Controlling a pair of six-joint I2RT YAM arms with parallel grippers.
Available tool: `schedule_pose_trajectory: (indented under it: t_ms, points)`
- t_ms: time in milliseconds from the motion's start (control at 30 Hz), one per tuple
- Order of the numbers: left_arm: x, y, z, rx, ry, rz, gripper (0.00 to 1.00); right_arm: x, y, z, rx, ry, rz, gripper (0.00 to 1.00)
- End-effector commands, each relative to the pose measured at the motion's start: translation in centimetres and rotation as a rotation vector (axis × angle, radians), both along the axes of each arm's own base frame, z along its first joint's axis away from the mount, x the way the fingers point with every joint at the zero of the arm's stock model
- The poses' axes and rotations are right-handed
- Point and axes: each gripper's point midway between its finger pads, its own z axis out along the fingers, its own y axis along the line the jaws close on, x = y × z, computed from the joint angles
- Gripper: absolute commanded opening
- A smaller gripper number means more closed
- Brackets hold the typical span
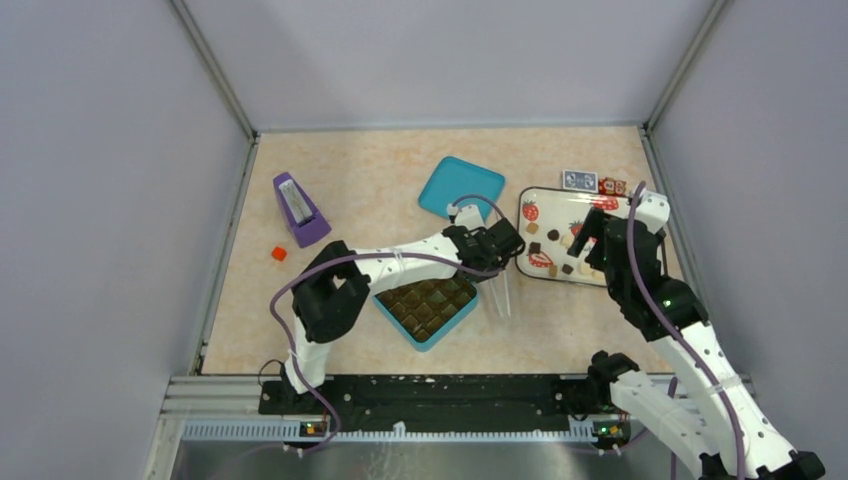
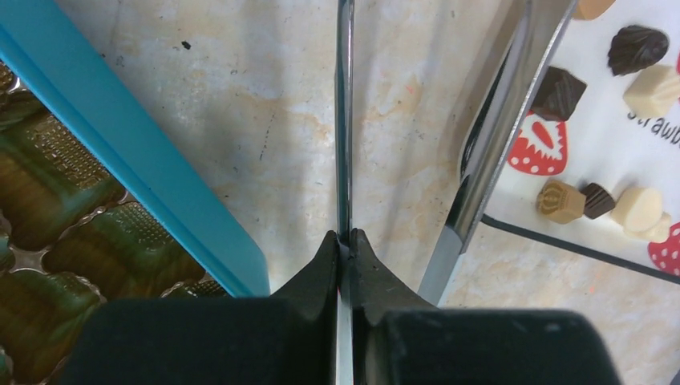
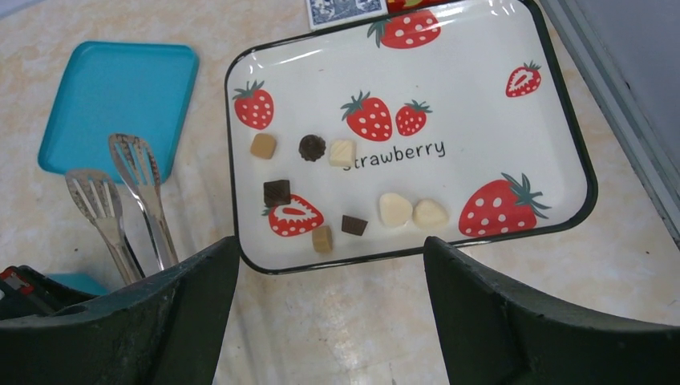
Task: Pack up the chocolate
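Observation:
Several small chocolate pieces [image 3: 277,192], dark brown, tan and cream, lie on the white strawberry tray [image 3: 481,96], also seen in the top view [image 1: 521,215]. A blue box [image 1: 436,341] with a brown cell insert sits near the middle, its edge in the left wrist view [image 2: 128,152]. My left gripper [image 2: 345,238] is shut on one arm of metal tongs [image 2: 345,120]; the other arm [image 2: 489,144] reaches to the tray's edge. In the top view the left gripper [image 1: 505,247] sits between box and tray. My right gripper [image 3: 330,245] is open and empty over the tray's near edge [image 1: 600,240].
The blue lid [image 1: 460,186] lies behind the box. A purple holder [image 1: 300,210] and a small red bit [image 1: 279,254] are at the left. A blue card [image 1: 579,180] and red wrapped bits [image 1: 612,186] lie behind the tray. Walls enclose the table.

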Motion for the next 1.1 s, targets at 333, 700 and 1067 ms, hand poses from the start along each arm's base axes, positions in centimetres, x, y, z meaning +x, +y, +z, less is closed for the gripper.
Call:
schedule_pose_trajectory:
  t_ms: [333,700,1067]
  points:
    - [-1.9,0.0,1.6,0.006,0.04,-0.085,0.57,0.8,1.2,-0.6,0.027,0.014,0.038,0.83]
    - [1.9,7.1,17.8,-0.145,-0.408,-0.113,0.62,1.6,6.9,-3.9,0.115,0.126,0.227,0.83]
    - [5.0,23.4,19.6,0.049,-0.425,0.053,0.64,-0.7,15.6,-11.7,0.027,0.32,0.426,0.84]
